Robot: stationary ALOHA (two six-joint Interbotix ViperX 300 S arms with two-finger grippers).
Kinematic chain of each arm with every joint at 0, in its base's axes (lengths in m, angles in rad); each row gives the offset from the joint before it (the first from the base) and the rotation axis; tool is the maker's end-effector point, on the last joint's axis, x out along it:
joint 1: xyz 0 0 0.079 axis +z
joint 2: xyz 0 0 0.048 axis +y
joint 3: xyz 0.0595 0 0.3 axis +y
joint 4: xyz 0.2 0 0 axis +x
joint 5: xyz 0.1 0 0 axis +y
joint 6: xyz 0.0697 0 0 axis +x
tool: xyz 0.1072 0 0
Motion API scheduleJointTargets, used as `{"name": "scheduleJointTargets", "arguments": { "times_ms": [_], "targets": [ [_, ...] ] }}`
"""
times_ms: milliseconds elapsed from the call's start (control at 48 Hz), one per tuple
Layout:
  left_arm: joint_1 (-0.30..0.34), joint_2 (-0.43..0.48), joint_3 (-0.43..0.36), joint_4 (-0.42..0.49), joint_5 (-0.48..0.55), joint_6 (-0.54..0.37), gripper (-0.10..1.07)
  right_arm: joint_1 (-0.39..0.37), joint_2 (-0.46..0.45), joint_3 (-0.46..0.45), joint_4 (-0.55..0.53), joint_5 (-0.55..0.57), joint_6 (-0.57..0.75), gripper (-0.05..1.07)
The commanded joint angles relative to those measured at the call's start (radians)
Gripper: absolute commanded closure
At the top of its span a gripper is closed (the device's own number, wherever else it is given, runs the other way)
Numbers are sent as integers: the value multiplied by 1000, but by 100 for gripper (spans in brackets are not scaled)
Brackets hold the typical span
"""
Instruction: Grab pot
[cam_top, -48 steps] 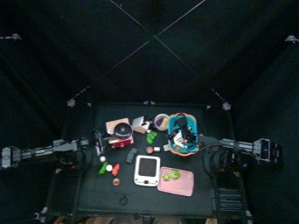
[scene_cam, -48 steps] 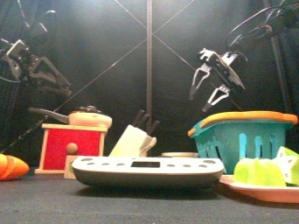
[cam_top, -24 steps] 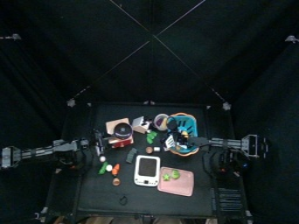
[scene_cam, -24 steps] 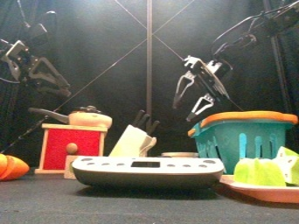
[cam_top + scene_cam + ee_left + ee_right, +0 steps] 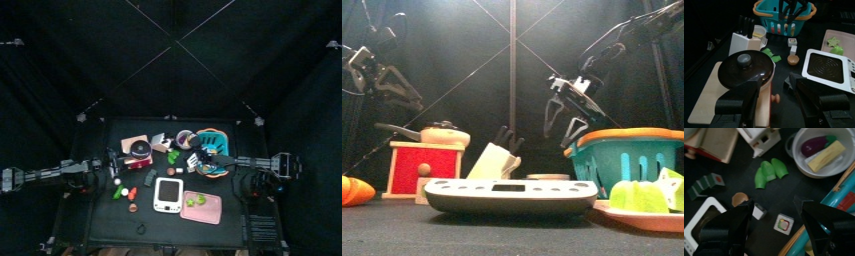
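The pot (image 5: pixel 821 150) is a small round grey bowl with a pale inside, holding a purple and a yellow piece. In the top view the pot (image 5: pixel 185 137) stands between the knife block (image 5: pixel 162 140) and the teal basket (image 5: pixel 211 143). In the front view only its rim (image 5: pixel 545 177) shows behind the toy stove. My right gripper (image 5: pixel 777 208) is open and empty. It hangs above the table a little short of the pot, beside the basket (image 5: pixel 623 155), and shows in the top view (image 5: pixel 199 160) and the front view (image 5: pixel 563 112). My left gripper (image 5: pixel 774 85) is open and rests at the table's left (image 5: pixel 100 178).
A cream-white pot with a black lid (image 5: pixel 745 70) sits on a wooden board. Green pieces (image 5: pixel 767 174) and small blocks lie on the table under the right gripper. A white toy stove and a pink plate (image 5: pixel 201 207) stand at the front.
My right gripper has moved left and down from above the basket toward the table's middle, still open. The left arm has not moved.
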Motion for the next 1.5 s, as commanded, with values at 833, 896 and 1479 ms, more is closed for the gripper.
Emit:
{"name": "scheduleJointTargets", "arguments": {
  "times_ms": [833,896,1479],
  "targets": [
    [2,3,-12,3,-8,3,12,-181,129,-322,-64,222,-51,6],
    [3,3,-12,3,-8,3,12,-204,163,-364,-52,249,-110,6],
    [3,3,-8,2,-5,3,12,-405,362,-523,276,328,-607,9]
  ]
}}
